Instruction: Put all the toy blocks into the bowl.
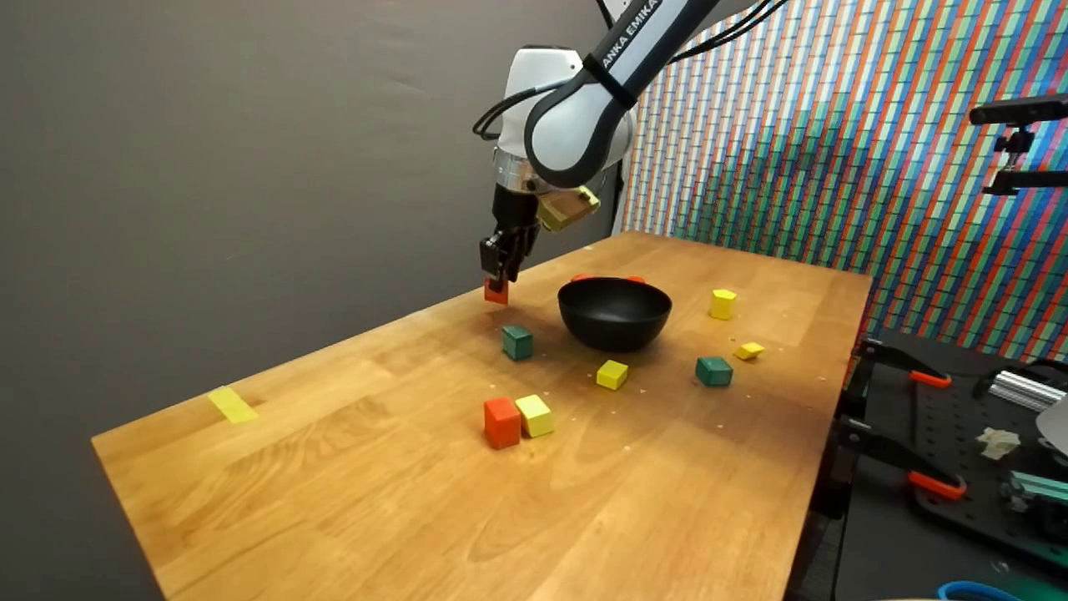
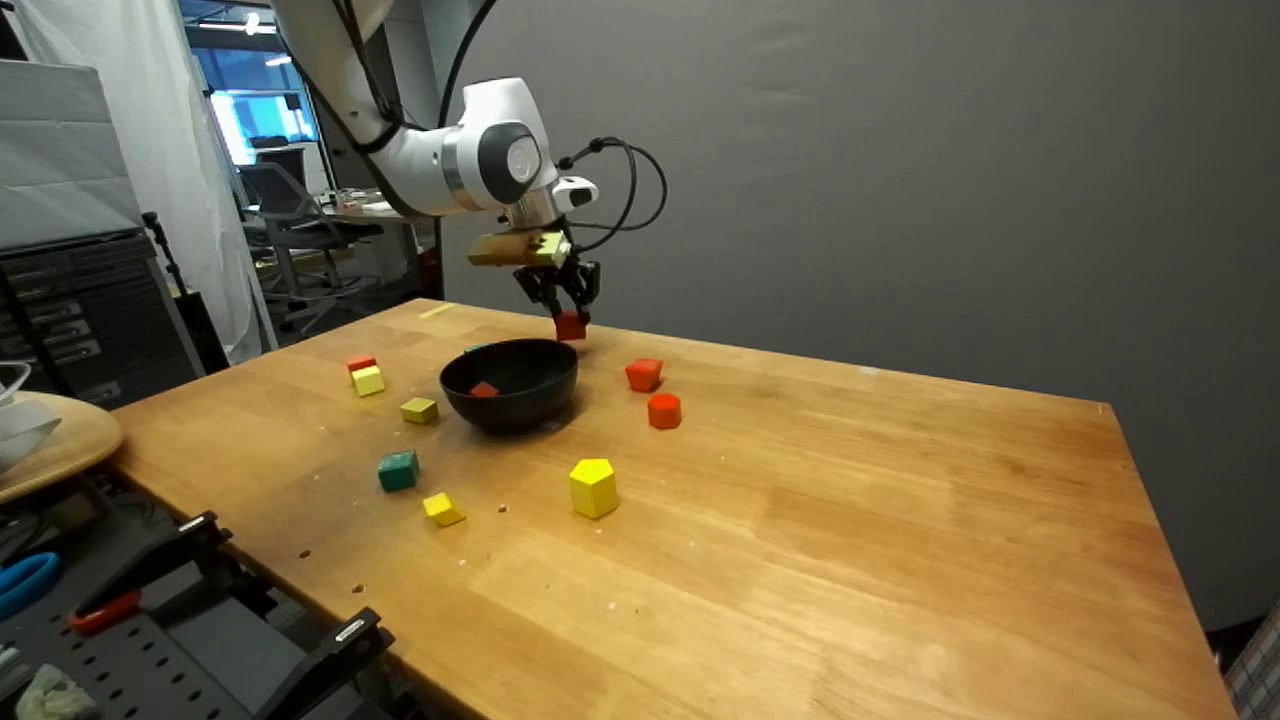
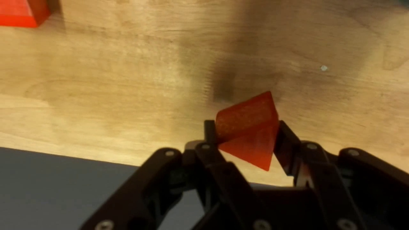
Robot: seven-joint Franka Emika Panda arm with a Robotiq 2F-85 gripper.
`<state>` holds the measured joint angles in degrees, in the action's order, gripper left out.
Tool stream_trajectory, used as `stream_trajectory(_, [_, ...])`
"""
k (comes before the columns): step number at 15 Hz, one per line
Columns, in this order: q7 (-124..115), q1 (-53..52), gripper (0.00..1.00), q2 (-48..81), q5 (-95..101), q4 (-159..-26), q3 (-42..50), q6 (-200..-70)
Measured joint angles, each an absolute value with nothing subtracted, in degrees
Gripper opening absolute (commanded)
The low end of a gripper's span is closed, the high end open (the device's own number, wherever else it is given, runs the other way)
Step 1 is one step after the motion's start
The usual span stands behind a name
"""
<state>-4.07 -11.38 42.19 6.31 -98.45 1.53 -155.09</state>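
Red block (image 3: 247, 126) gripped between both fingertips of gripper (image 3: 246, 132), near worktop (image 1: 667, 517) edge by grey wall (image 2: 900, 200). Bowl (image 2: 502, 416) upright on worktop, red piece (image 2: 485, 389) inside. Loose around it: two teal blocks (image 1: 517, 342), four yellow blocks (image 1: 612, 375), three more red blocks (image 2: 644, 375), one right beside a yellow, contact unclear. Yellow strip (image 1: 233, 404) at worktop edge, well apart from bowl

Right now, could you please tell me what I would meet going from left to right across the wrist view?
Loose red block → gripped red block → pale speck → green sliver at the top-right corner, likely a block.
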Motion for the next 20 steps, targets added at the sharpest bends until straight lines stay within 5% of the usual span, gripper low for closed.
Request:
stream_trajectory(8, [-8.0,-9.8,0.22,19.4,7.0,-114.7,3.2,-132.8])
stream_trajectory(12, [-6.5,-6.8,0.22,12.5,1.6,-125.8,1.1,-133.1])
stream_trajectory(13, [-5.8,-6.3,0.67,12.1,-0.3,-127.7,0.5,-134.0])
stream_trajectory(18, [-3.8,-5.3,0.99,12.3,-5.5,-134.0,-2.1,-143.4])
stream_trajectory(20, [-4.1,-5.6,1.00,11.7,-4.8,-135.0,-2.8,-148.2])
